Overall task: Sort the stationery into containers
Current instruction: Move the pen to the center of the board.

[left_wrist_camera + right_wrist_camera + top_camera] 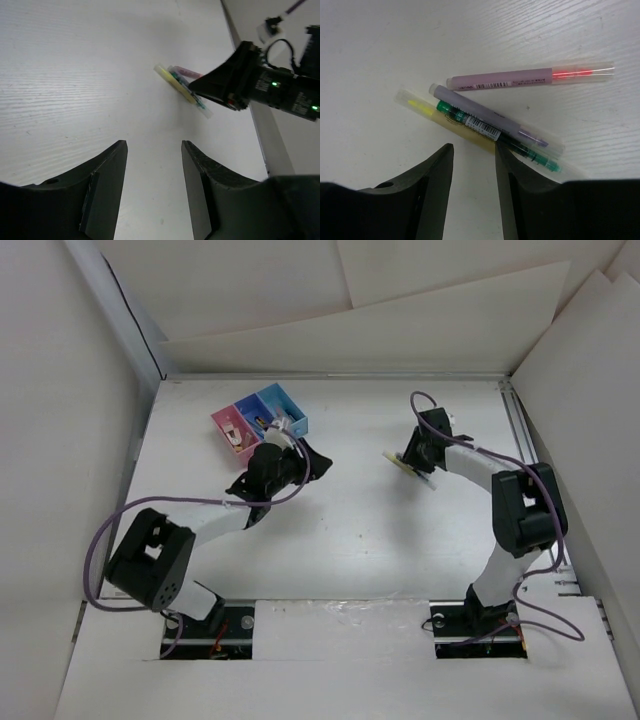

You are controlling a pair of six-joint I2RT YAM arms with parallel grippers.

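Right end effector: fingers parted, holding nothing, poised above the near ends of a cluster of pens lying on the white surface. The cluster comprises a translucent yellow highlighter pen, a slim green pen, a pale blue-grey pen overlapping both, and a pink-lilac pen with a red tip just beyond. Left end effector: fingers likewise apart and empty, beside three joined plastic bins at the far left, namely the pink bin, dark blue bin and light blue bin. Each bin contains small pale items, too small to identify.
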